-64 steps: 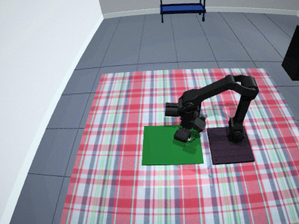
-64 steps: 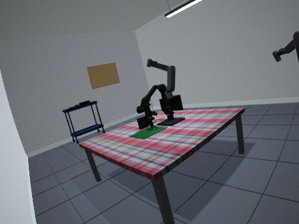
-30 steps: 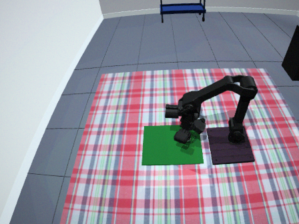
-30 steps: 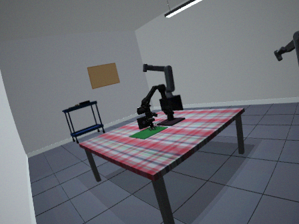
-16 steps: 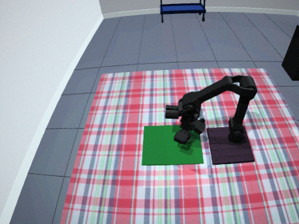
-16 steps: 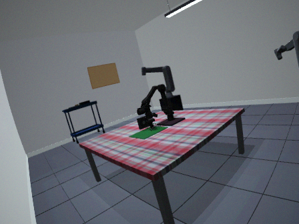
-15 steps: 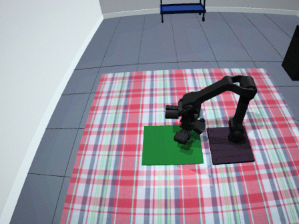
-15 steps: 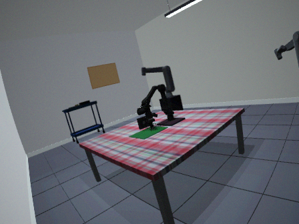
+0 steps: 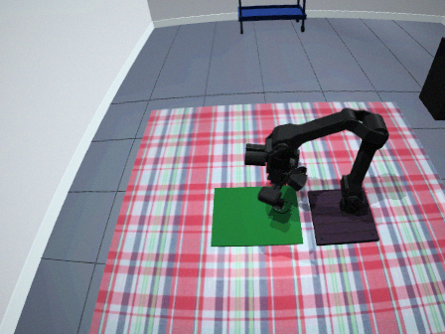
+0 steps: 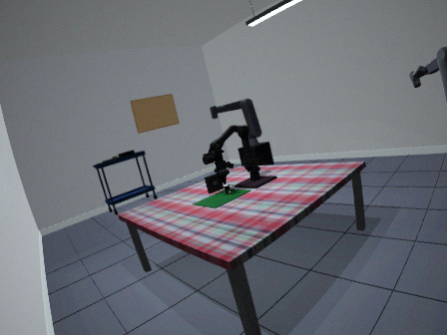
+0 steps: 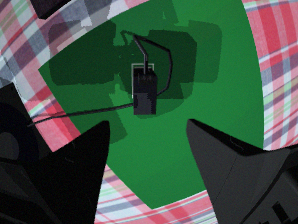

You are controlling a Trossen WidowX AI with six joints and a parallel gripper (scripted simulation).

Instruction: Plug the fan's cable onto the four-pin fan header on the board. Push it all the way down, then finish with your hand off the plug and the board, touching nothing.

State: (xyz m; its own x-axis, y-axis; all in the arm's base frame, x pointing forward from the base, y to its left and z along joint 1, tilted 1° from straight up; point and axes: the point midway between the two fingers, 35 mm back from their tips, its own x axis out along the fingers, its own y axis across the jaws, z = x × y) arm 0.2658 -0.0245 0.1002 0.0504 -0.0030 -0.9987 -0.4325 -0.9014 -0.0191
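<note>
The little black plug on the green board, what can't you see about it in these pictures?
- Small black plug, wrist view: it covers the header, so the four pins and how deep it sits stay hidden.
- Top view: the open black gripper hides the plug on the flat green board.
- Exterior view: plug too small and blurred.
- Thin dark cable, wrist view: runs above the left finger; only part of the fan in view.

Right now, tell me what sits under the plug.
The plug stands on the green board, a pale header edge showing at its top. The pins beneath are covered. The gripper is open, clear of it.
</note>
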